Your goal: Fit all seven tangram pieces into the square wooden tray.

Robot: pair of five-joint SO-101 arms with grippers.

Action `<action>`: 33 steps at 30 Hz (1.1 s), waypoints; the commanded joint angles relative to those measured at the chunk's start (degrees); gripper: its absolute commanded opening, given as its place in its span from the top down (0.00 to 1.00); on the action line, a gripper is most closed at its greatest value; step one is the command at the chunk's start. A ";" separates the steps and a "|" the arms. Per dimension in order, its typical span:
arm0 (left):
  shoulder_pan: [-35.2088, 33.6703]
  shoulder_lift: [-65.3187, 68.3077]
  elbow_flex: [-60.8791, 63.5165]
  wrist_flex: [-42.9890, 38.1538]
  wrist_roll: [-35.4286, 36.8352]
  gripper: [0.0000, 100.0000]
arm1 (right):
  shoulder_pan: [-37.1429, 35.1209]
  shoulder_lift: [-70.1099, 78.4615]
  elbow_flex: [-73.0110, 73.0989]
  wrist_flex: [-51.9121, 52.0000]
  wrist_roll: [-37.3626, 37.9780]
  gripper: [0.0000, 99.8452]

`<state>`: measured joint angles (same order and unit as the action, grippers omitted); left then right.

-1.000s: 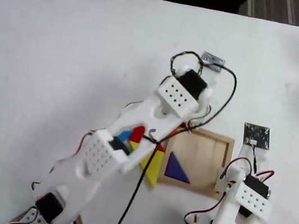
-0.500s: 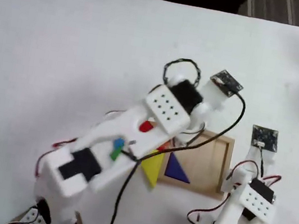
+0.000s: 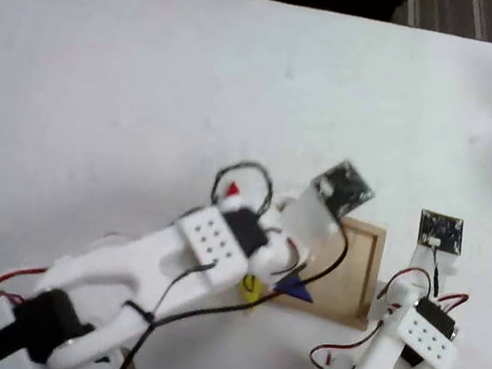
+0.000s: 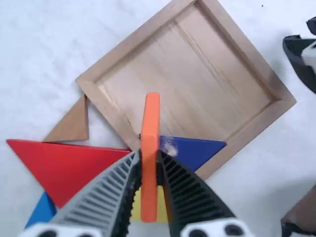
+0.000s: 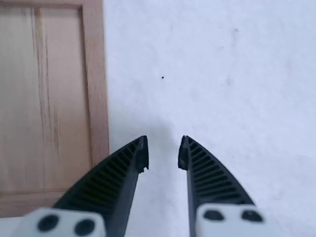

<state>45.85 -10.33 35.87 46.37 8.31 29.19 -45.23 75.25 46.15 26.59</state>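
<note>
The left gripper is clamped on an orange piece, holding it upright on its thin edge above the near corner of the square wooden tray, whose floor is bare wood. A dark blue triangle sits just under the orange piece and appears to lie across the tray's rim, though the angle makes this hard to confirm. Outside the tray, a large red triangle lies flat on the white surface, touching the blue triangle's corner beneath the gripper. A small tan triangle lies beside the rim, just above the red one. A light blue piece peeks out from under the red triangle, and a yellow piece shows between the gripper's fingers. The right gripper hangs with its fingers apart, holding nothing, over the white surface just beside the tray's outer rim. From above, the left arm stretches across the tray's left side, and the right arm stands near the tray's right edge.
</note>
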 commanded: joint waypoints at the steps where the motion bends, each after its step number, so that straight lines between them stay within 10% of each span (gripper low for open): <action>1: 1.80 -4.00 5.01 -13.01 -0.35 0.98 | 0.75 -1.63 -0.26 -0.66 0.62 0.89; 21: 2.33 21.49 -16.44 -9.23 -0.70 0.97 | 0.31 -1.54 -0.18 -0.66 0.62 0.89; 33: -6.73 21.41 -21.36 -1.85 5.10 0.68 | 0.31 -1.54 -0.09 -0.66 2.29 0.89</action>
<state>43.03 11.12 18.55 44.09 11.56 29.19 -45.32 75.43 46.15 27.47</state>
